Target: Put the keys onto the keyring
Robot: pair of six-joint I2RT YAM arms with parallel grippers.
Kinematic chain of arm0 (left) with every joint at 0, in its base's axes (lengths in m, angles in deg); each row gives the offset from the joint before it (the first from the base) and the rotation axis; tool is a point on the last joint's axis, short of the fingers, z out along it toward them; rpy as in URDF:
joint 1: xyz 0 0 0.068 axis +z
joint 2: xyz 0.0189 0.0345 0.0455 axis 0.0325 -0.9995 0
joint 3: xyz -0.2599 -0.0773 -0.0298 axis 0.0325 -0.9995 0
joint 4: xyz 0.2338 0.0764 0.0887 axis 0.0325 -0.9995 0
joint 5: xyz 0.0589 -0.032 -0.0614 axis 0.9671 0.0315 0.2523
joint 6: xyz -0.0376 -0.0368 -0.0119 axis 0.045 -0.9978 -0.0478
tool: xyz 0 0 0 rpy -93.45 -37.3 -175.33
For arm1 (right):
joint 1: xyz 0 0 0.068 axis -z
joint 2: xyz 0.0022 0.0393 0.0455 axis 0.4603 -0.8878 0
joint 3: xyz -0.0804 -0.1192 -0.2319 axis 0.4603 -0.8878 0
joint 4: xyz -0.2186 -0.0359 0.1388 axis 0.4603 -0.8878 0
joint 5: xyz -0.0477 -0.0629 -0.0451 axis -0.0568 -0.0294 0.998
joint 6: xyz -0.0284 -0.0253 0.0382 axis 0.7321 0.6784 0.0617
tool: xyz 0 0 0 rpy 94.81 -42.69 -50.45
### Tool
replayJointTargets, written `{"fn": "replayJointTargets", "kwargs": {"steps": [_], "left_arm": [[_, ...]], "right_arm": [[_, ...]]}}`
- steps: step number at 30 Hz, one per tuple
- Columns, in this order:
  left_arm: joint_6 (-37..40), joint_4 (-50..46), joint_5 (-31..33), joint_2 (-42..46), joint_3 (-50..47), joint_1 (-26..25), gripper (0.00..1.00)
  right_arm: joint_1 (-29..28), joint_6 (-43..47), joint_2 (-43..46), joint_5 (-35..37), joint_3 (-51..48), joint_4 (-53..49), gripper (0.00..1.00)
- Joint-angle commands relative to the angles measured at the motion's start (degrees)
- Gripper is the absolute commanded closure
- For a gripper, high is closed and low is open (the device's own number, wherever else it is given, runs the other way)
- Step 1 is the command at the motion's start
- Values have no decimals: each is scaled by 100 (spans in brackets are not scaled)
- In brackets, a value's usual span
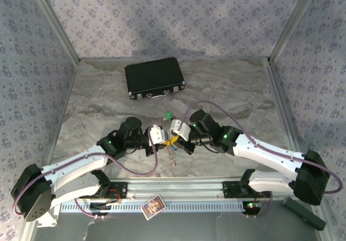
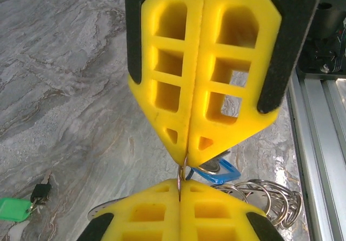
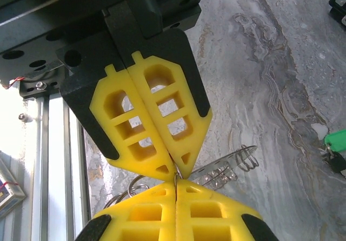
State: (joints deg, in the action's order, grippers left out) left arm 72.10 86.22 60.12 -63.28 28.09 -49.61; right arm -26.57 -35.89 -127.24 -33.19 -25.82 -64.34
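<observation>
**A:** What are the fingers doing?

**B:** Both pairs are pressing flat together. The left gripper (image 2: 180, 195) is pinching a thin wire loop of the keyring (image 2: 267, 198) at its very tips. The right gripper (image 3: 176, 189) is biting that same loop from the opposite side, so the two are meeting tip to tip.

**A:** And the ring itself?

**B:** It is hanging off the table (image 1: 232, 95), with its fanned metal pieces dangling below the pinch.

**A:** Where are the keys sitting?

**B:** The blue key (image 2: 221, 172) is hanging right against the keyring, half hidden behind the right fingertips. I cannot tell whether it is fully threaded on. The green key (image 1: 168, 115) is lying flat on the table, well apart from the keyring, between it and the black case (image 1: 154, 79).

**A:** So which step is this?

**B:** I am reading it as working the blue key onto the ring, with the green one not yet started. It looks like roughly the halfway point at best.

**A:** What is the next move asking for?

**B:** Probably a small, careful twist to slide the blue key along the wire. One gripper would be steadying the keyring throughout. After that, one gripper would be letting go and reaching past the keyring for the green key.

**A:** How are the arms standing?

**B:** Both are stretching low and inward from their bases. They are coming at the keyring from either side, with elbows bent outward and wrists angled toward each other.
</observation>
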Motion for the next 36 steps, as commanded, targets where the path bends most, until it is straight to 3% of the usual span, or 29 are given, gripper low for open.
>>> {"fn": "replayJointTargets", "kwargs": {"steps": [1, 9, 20, 25, 30, 36], "left_arm": [[56, 72, -244, 45, 203, -50, 100], [9, 162, 96, 100, 130, -51, 100], [307, 425, 631, 370, -100, -111, 100], [152, 345, 708, 331, -20, -112, 100], [-550, -45, 952, 77, 320, -111, 100], [-1071, -230, 869, -128, 540, -118, 100]], "right_arm": [[-16, -152, -65, 642, 212, -2, 100], [-13, -1156, -121, 1336, 315, -188, 100], [34, -2256, -170, 875, 272, 73, 100], [38, -1917, -43, 584, 165, 85, 100], [71, -1150, 318, 554, -76, 70, 100], [160, -938, 160, 314, 108, -2, 100]]}}
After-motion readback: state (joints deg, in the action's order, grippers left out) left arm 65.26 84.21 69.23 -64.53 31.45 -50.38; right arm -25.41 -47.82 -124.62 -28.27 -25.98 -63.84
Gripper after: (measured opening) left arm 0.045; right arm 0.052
